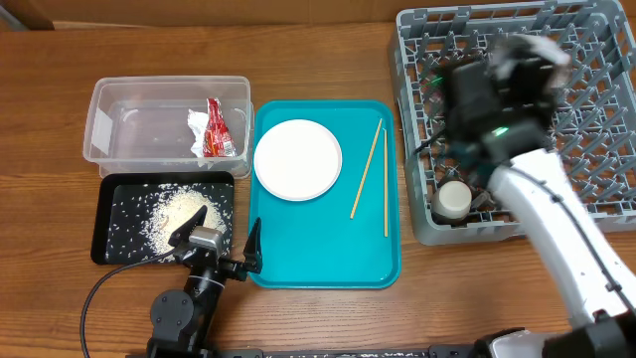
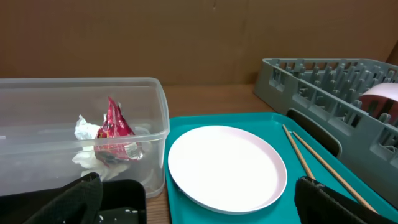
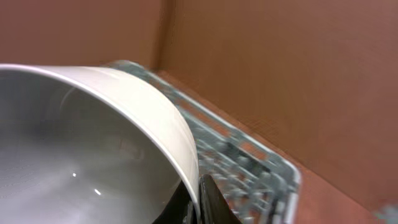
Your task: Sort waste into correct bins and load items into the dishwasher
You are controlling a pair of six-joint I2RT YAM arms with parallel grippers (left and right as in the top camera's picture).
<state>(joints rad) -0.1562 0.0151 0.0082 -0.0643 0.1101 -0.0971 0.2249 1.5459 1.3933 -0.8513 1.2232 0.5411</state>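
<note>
Three items wait on the teal tray [image 1: 328, 249]: the plate [image 1: 298, 159] and two chopsticks [image 1: 366, 171], which lie just beside it on the side toward the rack [image 1: 586, 149].

The waste side looks finished to me. The wrapper [image 1: 214, 129] lies in the tub [image 1: 139, 129]. The rice [image 1: 179, 214] is heaped in the black tray [image 1: 111, 244], with stray grains scattered round the heap. I spot no grains on the worktop [image 1: 50, 99], though they would be hard to see from above.

In the rack, the cup [image 1: 454, 199] stands in the near corner next to the teal tray. From the left wrist a pale pink shape [image 2: 384, 93] shows behind the rack wall. It may be a second bowl, but too little of it shows to be sure.

The right claw [image 3: 194, 193] hangs over the rack, nipped onto the rim of a bowl [image 3: 93, 143], with the lattice below. That bowl is not yet set down. I judge that placing it comes first, then the plate and chopsticks.

The left claw [image 1: 227, 227] hovers above where the black tray meets the teal tray, spread wide and holding nothing.
</note>
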